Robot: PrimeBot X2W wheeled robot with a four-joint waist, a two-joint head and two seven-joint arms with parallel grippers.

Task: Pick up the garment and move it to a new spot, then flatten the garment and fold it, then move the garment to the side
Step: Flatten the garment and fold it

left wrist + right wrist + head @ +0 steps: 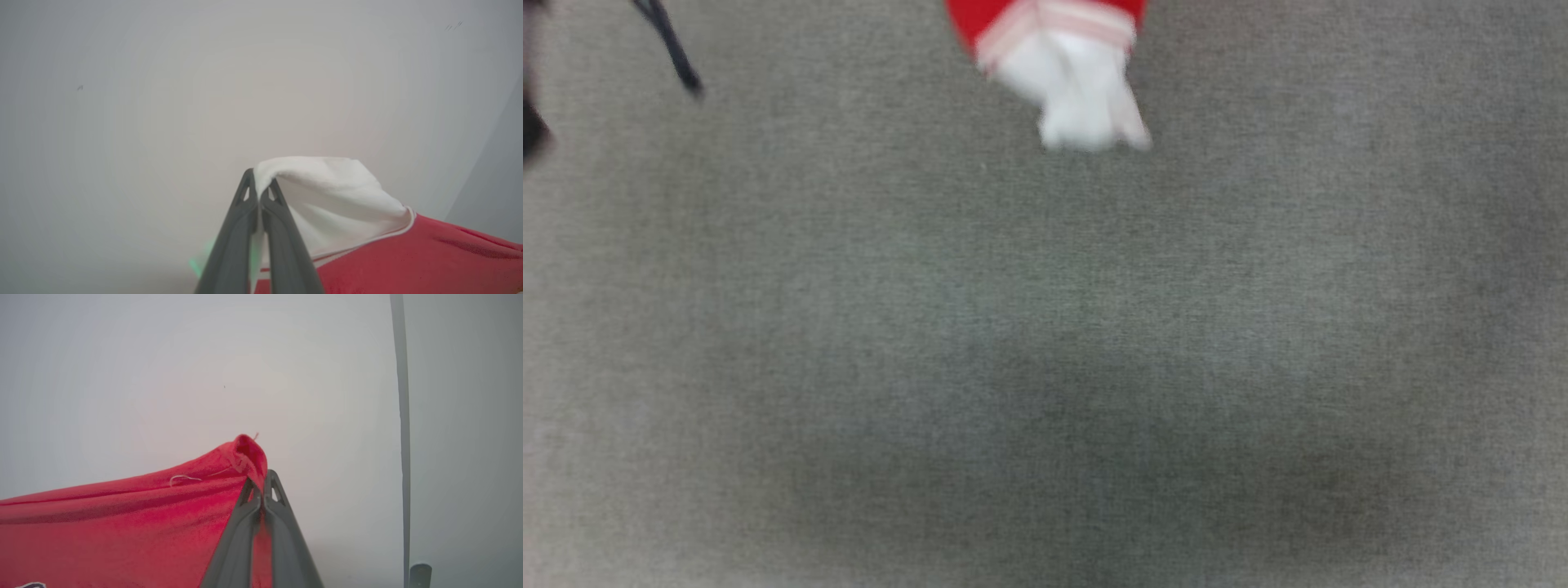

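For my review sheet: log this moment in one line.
left gripper: shut on garment, white sleeve | right gripper: shut on garment, red edge | garment held between both

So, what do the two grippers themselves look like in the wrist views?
The left gripper has two long, slim, dark grey fingers that taper to a point, each with a small triangular cut-out near its tip. The right gripper looks the same.

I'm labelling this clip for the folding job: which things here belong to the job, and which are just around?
Job:
garment
left gripper, shut on its white sleeve
right gripper, shut on its red fabric

Just around:
grey cloth surface
pale upright strip
thin dark blurred shape, unidentifiable
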